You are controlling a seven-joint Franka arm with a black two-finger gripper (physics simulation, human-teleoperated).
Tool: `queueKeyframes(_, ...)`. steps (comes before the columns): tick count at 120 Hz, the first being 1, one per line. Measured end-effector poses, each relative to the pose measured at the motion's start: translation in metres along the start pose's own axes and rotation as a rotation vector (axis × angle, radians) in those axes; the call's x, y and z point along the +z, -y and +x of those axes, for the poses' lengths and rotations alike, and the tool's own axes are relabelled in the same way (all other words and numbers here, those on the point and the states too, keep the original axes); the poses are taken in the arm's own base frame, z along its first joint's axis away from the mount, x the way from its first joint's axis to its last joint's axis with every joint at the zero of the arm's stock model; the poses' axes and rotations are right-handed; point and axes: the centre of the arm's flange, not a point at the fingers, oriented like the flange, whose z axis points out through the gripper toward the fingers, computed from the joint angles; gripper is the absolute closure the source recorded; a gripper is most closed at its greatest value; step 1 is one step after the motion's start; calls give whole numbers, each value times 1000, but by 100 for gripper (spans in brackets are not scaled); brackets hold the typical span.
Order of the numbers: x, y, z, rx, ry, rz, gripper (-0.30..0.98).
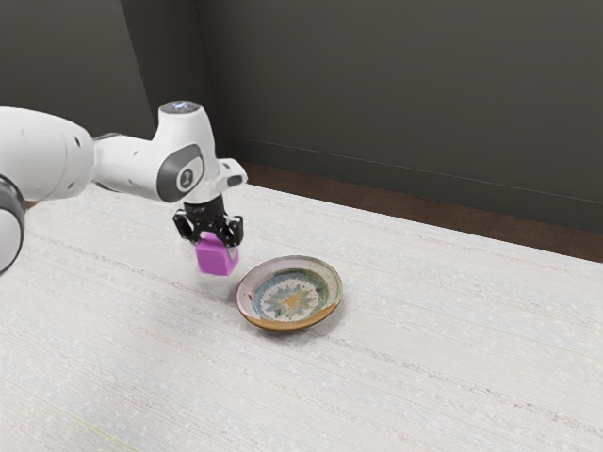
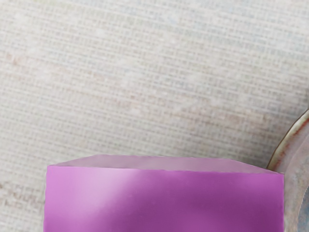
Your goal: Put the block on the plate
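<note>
Block [image 1: 217, 259] clamped between the 2 sides of the gripper [image 1: 215, 246], the carry seems underway; next calls for moving over the plate [image 1: 290, 294], then lowering.

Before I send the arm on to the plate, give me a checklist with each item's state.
1. Fingers closed on the block: ok; the magenta block sits between them.
2. Block clear of the table: cannot tell for certain; a soft shadow lies below it, but the gap is hard to judge.
3. Block above the plate: not ok; it is beside it, toward the exterior view's left.
4. Plate empty, right way up: ok; its patterned inside faces up.
5. Route from block to plate free of other objects: ok.
</note>
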Motion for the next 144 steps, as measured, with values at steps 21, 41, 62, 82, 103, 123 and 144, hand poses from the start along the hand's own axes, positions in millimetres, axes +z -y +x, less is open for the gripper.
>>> queueKeyframes(21, -40, -94, -21, 137, -47, -25, 30)
queueKeyframes(41, -18, -150, -35, 212, -31, -27, 30)
queueKeyframes(62, 0, -158, -36, 215, -22, -32, 19)
queueKeyframes(82, -34, -155, -35, 211, -70, -55, 9)
queueKeyframes(103, -125, -144, -53, 240, -98, -76, 4)
queueKeyframes(123, -175, -124, -72, 279, -54, -67, 2)
queueKeyframes(144, -222, -92, -67, 295, -43, -62, 1)
